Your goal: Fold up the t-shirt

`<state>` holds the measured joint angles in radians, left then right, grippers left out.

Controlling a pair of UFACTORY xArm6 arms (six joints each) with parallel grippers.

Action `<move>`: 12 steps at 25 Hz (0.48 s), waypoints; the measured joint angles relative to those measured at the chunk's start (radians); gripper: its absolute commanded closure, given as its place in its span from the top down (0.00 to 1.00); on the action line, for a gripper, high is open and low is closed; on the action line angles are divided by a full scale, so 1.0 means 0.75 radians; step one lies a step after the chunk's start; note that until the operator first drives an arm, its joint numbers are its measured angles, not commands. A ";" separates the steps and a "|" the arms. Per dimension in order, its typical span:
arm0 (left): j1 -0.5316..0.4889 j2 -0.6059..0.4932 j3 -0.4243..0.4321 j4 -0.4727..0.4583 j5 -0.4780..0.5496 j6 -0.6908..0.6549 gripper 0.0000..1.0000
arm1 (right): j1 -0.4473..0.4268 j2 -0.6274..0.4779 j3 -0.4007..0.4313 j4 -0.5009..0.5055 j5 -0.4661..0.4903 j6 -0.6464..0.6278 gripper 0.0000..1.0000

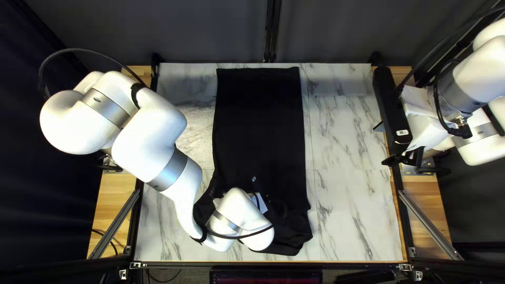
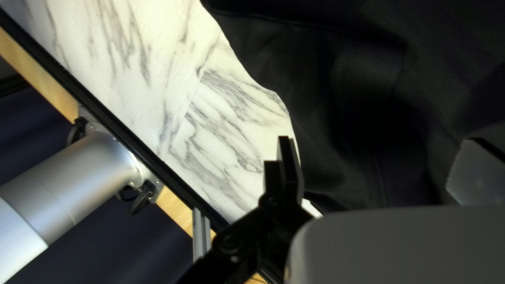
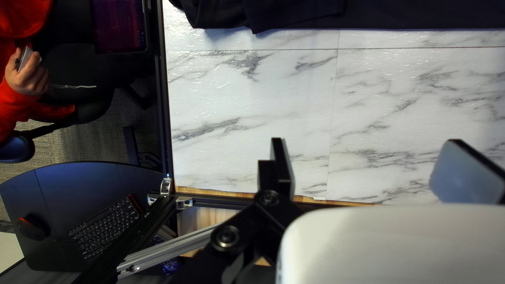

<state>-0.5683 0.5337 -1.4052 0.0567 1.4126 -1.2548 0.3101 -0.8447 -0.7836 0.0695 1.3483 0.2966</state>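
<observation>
A black t-shirt (image 1: 259, 121) is laid lengthwise over the marble-patterned table (image 1: 347, 200), from near the far edge toward the near edge. It is widened toward the near end, where its border is wavy and rumpled; a small pale mark (image 1: 254, 179) is seen there on the cloth. The near end is partly covered by the left arm (image 1: 168, 168), by which the left gripper (image 1: 261, 203) is carried over the shirt. In the left wrist view, the two fingers are spread wide; one is seen against the border of the cloth, and black fabric is visible in the gap, gripped by neither. The right gripper (image 1: 384, 144) is held at the table's right edge, well apart from the shirt. Its fingers are likewise widely parted, with table surface seen between them. Beyond the table in the right wrist view, a small object (image 3: 23, 58) is held in a person's hand (image 3: 27, 77), below a red sleeve (image 3: 13, 105); a keyboard (image 3: 105, 226) and a mouse (image 3: 32, 229) are set on a dark desk (image 3: 47, 194).
</observation>
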 measured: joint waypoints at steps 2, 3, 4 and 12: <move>-0.005 -0.001 0.013 0.008 -0.010 -0.024 1.00 | 0.000 0.000 0.000 0.000 0.000 0.000 1.00; -0.005 -0.005 0.029 0.011 -0.019 -0.033 1.00 | 0.000 0.000 0.000 0.000 0.000 0.000 1.00; -0.003 -0.011 0.046 0.014 -0.030 -0.041 1.00 | 0.000 0.000 0.000 0.000 0.000 0.000 1.00; 0.015 -0.055 0.152 0.026 -0.081 -0.089 1.00 | 0.000 0.000 0.000 0.000 0.000 0.000 1.00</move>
<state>-0.5573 0.4928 -1.2913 0.0762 1.3518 -1.3218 0.3101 -0.8447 -0.7836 0.0695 1.3483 0.2966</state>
